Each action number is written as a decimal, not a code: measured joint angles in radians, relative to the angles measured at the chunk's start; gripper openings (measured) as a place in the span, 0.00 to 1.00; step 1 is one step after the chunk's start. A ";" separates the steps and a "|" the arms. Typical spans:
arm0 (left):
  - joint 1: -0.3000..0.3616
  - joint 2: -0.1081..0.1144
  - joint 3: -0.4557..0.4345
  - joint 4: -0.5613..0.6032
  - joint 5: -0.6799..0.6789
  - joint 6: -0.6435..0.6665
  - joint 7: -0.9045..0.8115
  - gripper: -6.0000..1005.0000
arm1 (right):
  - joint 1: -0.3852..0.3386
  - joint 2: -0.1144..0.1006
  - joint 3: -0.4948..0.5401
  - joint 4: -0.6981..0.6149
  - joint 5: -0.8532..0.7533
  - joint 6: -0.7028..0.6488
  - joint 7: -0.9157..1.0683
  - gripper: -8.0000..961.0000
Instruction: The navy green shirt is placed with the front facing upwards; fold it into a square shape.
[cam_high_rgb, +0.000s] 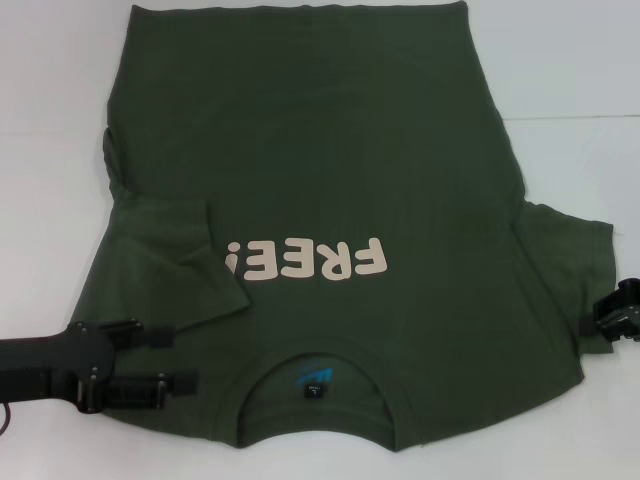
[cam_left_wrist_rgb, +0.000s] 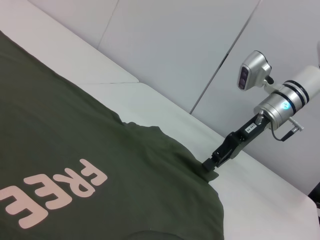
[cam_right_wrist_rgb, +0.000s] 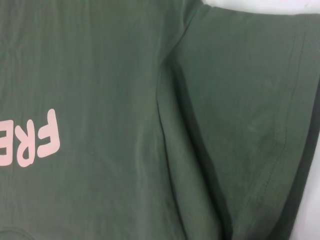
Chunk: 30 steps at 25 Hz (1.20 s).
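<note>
The navy green shirt (cam_high_rgb: 330, 180) lies front up on the white table, its collar (cam_high_rgb: 320, 375) nearest me and the cream "FREE!" lettering (cam_high_rgb: 305, 262) across the chest. The sleeve on my left is folded inward onto the chest (cam_high_rgb: 185, 255). My left gripper (cam_high_rgb: 185, 357) hovers open over the near left shoulder, nothing between its fingers. My right gripper (cam_high_rgb: 596, 322) sits at the hem of the spread right sleeve (cam_high_rgb: 565, 260). The left wrist view shows that gripper (cam_left_wrist_rgb: 210, 166) closing on the sleeve's edge. The right wrist view shows that sleeve (cam_right_wrist_rgb: 250, 125) and its hem seam.
White table (cam_high_rgb: 580, 60) surrounds the shirt, with bare strips at the far right and far left. The shirt's bottom hem (cam_high_rgb: 300, 8) reaches the far edge of the head view. A pale wall (cam_left_wrist_rgb: 190, 45) rises behind the table.
</note>
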 joint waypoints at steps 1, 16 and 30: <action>0.000 0.000 0.000 0.000 0.000 0.000 0.000 0.91 | 0.000 0.000 -0.003 0.000 0.000 -0.001 -0.001 0.32; -0.002 0.000 0.000 0.000 -0.002 0.000 0.000 0.91 | 0.001 0.004 -0.050 -0.009 0.005 0.002 -0.008 0.09; -0.003 -0.002 0.000 0.000 -0.011 0.000 -0.001 0.91 | 0.002 -0.003 -0.049 -0.015 0.008 -0.007 -0.032 0.02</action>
